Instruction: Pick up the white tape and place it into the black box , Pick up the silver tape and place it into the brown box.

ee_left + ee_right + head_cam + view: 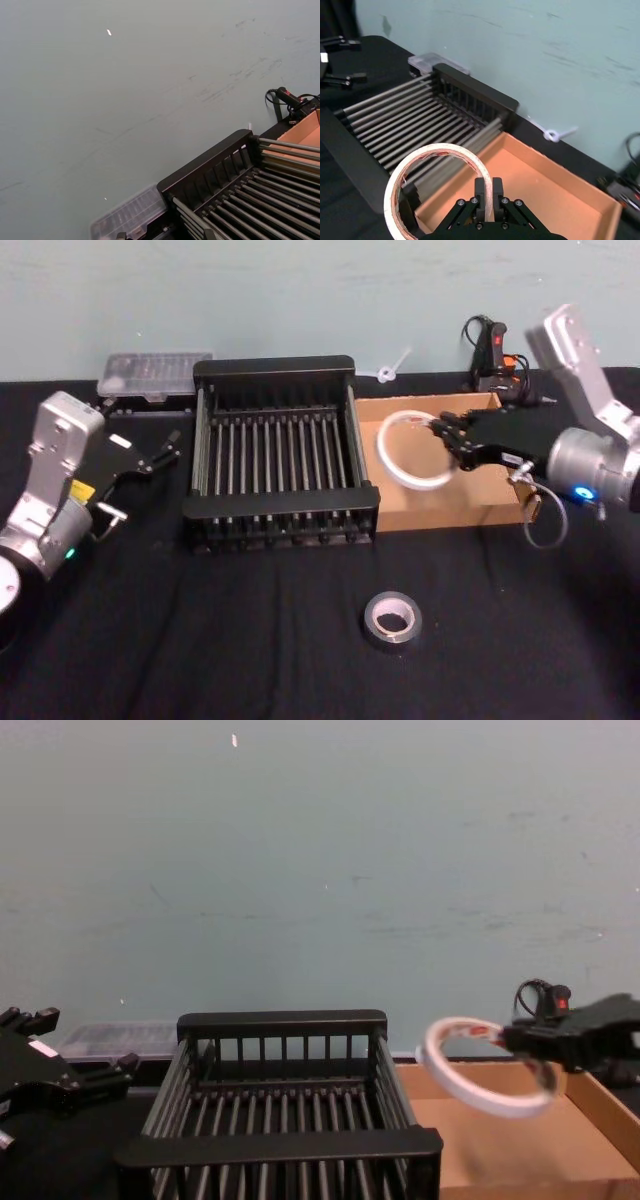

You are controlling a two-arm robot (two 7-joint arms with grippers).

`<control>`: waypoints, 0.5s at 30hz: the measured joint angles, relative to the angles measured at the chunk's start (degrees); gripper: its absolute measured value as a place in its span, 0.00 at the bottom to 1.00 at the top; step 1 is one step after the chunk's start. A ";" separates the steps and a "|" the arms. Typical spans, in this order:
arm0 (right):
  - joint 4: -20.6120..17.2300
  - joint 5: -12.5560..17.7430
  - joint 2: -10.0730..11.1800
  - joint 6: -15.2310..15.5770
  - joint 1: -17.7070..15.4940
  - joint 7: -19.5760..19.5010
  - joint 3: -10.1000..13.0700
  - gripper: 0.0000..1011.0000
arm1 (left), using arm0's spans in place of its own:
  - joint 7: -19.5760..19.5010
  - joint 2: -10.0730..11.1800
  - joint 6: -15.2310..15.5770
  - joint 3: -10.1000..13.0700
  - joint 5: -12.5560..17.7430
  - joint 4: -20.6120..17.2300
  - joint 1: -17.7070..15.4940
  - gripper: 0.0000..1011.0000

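My right gripper is shut on the rim of the white tape, a wide flat ring. It holds the ring tilted in the air over the left part of the brown box, close to the black box. In the right wrist view the fingers pinch the ring's wall. The chest view shows the ring lifted above the cardboard floor. The silver tape lies flat on the black table, in front of both boxes. My left gripper is parked open, left of the slatted crate.
A clear plastic case lies left of the crate's back left corner. A black handheld device with cables and a white zip tie lie by the wall at the back right. The table runs up to a pale green wall.
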 joint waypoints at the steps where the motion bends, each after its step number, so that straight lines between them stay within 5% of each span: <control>1: 0.78 -0.30 -0.65 -0.18 0.96 0.42 -0.66 0.09 | 0.00 0.00 0.00 0.00 0.00 0.00 0.00 0.99; 15: 8.44 -2.91 -7.19 -1.91 8.55 3.28 -6.27 0.09 | 0.00 0.00 0.00 0.00 0.00 0.00 0.00 0.99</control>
